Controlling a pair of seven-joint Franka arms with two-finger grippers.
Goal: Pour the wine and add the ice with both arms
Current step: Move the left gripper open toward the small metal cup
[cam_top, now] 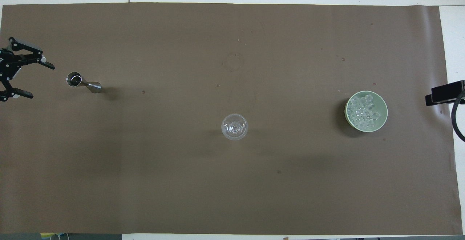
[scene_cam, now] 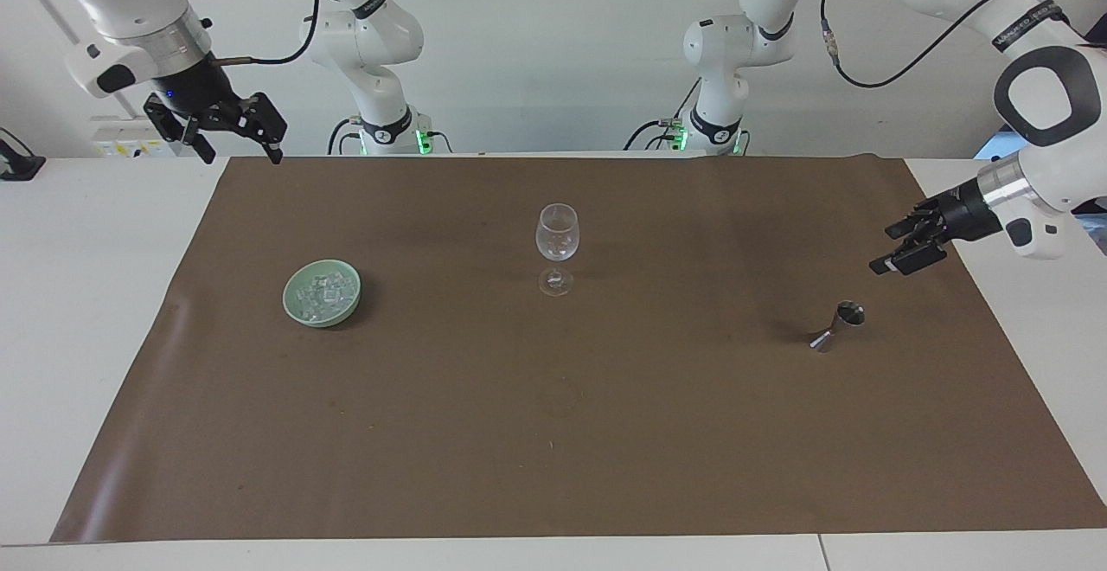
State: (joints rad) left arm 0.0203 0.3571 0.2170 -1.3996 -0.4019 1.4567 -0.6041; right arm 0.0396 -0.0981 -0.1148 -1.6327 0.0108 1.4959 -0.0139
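Now the left arm (scene_cam: 1029, 43) reaches well above the mat, gripper tilted steeply down, its left claw (cam_top: 29, 80) spread wide and empty over the mat's edge beside the steel jigger (scene_cam: 837, 326). The right arm (scene_cam: 130, 17) waits, its right claw (scene_cam: 232, 145) open, empty, above the mat's short edge, cut off at the overhead view's edge. The ice (cam_top: 365, 111) sits heaped in the green bowl (cam_top: 383, 118), toward the right arm's end of the worktop (scene_cam: 69, 294); the wine glass (scene_cam: 556, 242) stands mid-mat.

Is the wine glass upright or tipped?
Upright: the glass stands on its foot on the brown mat, bowl above stem. It looks empty.
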